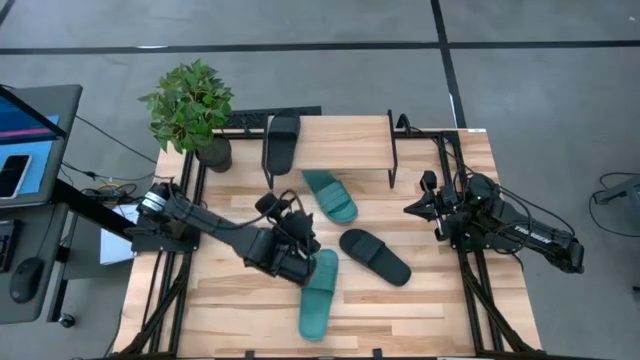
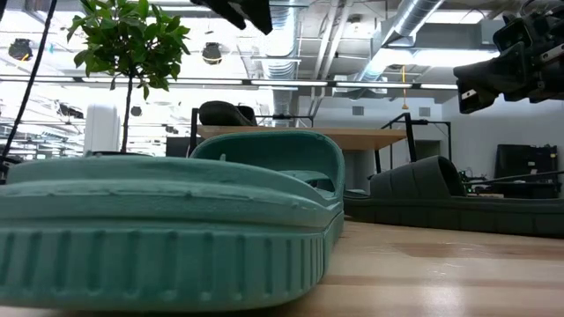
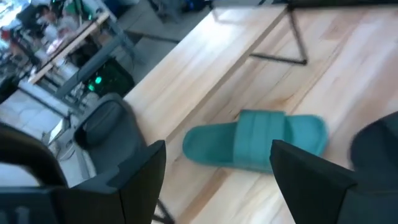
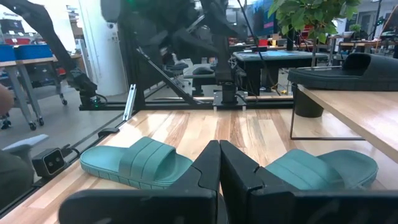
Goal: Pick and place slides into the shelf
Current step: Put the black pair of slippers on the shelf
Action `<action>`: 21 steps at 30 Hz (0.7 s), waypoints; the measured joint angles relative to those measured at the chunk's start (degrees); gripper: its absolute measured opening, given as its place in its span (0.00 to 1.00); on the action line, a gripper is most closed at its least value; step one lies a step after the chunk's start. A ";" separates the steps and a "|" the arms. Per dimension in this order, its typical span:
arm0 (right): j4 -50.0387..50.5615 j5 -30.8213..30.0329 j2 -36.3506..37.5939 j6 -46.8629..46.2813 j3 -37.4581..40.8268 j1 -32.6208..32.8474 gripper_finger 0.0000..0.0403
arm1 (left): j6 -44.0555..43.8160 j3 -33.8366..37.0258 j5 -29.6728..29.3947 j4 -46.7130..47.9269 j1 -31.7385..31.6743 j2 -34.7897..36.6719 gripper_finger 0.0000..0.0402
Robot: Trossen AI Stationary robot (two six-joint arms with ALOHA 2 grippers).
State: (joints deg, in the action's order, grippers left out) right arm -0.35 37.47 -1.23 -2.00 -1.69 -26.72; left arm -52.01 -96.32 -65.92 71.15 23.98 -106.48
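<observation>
I am working over the table (image 1: pixel 420 300), where the shelf (image 1: pixel 340 150) is standing at the far edge with one black slide (image 1: pixel 281 142) lying on its plank. My left jaws (image 1: pixel 300 250) are spread wide and empty, hovering just beside a teal slide (image 1: pixel 319 293). Another teal slide (image 1: pixel 330 194) and a black slide (image 1: pixel 374 256) are lying near the middle. My right jaws (image 1: pixel 420 205) are pressed together, empty, at the table's right edge.

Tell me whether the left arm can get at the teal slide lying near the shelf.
Probably yes. The left claw hangs open above the table, and that teal slide lies flat just beyond it with nothing across its strap. The black slide sits off to the side, clear of the path.
</observation>
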 joint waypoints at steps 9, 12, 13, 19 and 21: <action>0.00 -0.01 0.01 0.00 0.00 0.00 0.00 | 2.64 3.05 -1.38 -6.37 4.24 0.04 0.68; -0.01 0.00 0.02 0.00 0.00 0.00 0.00 | 6.39 4.27 0.40 -12.63 5.14 0.11 0.68; -0.01 0.00 0.00 0.00 0.00 0.00 0.00 | 8.62 4.81 1.89 -15.38 5.34 0.11 0.68; -0.01 0.00 0.01 0.00 0.00 0.00 0.00 | 25.61 5.38 14.73 -30.67 5.76 1.61 0.68; -0.01 -0.02 0.00 0.00 0.00 0.00 0.00 | 32.16 5.38 20.36 -34.59 4.99 2.71 0.68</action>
State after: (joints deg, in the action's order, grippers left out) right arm -0.36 37.45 -1.23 -2.00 -1.69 -26.72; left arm -19.85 -90.95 -45.56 36.57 28.97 -103.76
